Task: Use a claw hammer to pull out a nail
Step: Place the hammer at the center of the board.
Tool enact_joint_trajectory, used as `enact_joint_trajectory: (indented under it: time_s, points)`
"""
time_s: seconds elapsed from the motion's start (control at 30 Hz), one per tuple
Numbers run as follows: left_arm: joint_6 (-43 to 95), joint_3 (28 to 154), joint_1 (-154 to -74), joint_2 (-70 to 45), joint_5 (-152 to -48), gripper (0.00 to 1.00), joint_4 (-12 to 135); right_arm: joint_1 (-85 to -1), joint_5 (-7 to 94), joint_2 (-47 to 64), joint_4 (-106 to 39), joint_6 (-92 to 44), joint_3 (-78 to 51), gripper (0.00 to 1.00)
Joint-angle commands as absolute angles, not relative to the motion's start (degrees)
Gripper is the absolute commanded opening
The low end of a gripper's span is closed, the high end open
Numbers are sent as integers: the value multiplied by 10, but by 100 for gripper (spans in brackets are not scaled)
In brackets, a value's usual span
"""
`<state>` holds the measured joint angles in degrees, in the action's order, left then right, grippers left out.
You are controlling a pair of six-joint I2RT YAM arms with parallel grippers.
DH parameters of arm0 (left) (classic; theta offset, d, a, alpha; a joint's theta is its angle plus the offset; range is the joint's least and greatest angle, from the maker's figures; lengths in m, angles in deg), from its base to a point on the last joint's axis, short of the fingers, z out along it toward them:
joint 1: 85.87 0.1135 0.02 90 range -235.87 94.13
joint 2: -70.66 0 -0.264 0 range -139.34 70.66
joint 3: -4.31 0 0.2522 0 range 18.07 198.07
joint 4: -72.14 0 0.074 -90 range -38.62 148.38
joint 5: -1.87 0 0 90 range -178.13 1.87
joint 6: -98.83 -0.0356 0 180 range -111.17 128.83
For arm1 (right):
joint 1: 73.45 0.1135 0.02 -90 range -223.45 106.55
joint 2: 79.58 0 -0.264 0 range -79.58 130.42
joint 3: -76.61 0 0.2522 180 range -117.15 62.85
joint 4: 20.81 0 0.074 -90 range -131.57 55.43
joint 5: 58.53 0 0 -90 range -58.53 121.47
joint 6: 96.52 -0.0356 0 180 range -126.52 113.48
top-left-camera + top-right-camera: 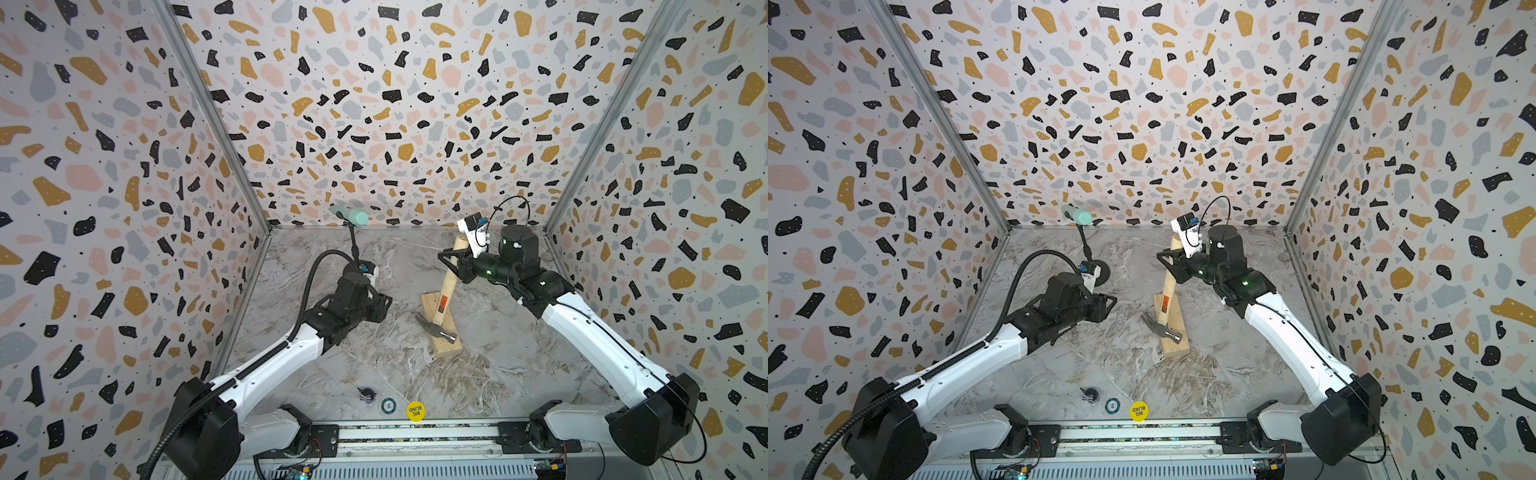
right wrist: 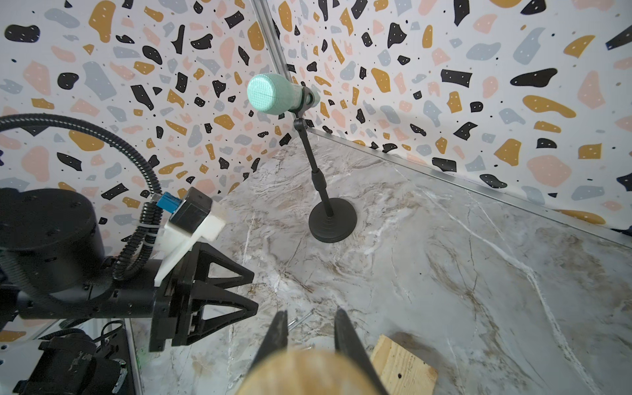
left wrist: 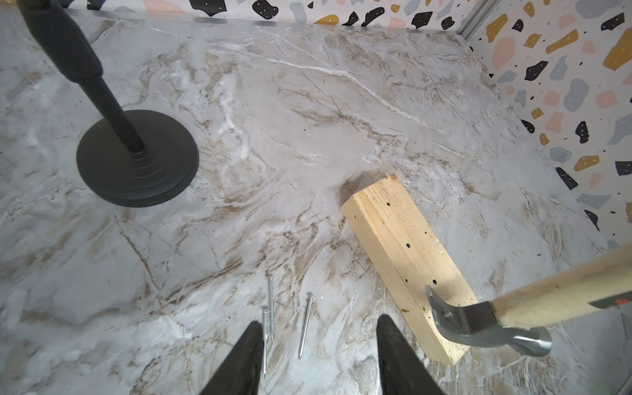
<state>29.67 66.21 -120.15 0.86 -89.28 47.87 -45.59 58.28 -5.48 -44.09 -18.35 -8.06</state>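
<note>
Marble tabletop ran between speckled walls. At the left, my left gripper hovered low, jaws apart and empty. Under it a nail lay loose on the marble, with two more nails just beside it. Further right, the wood block showed only dark holes and no standing nail that I could see. The claw hammer hung with its head in the air above the block, and my right gripper was clamped on the handle's far end. I judged the pull done. The next move called for setting the hammer down gently, unless its head hid another nail.
</note>
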Motion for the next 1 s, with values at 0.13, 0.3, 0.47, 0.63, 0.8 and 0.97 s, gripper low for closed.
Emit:
enact_joint_trajectory:
  time_s: [0.13,0.3,0.47,0.63,0.8,0.97]
  points:
    - [275,678,-1239,14,-869,50,492,-460,617,-54,-411,-220,-142,0]
    - [269,688,-1267,16,-852,50,496,-459,622,-42,-411,-228,-144,0]
    - [258,699,-1302,13,-832,51,499,-460,634,-32,-403,-236,-143,0]
    - [250,709,-1327,-1,-818,52,499,-459,647,-24,-393,-247,-143,0]
    - [247,716,-1350,-13,-808,53,504,-460,656,-18,-388,-254,-141,0]
    - [242,725,-1371,-28,-800,54,503,-459,665,-15,-376,-263,-136,0]
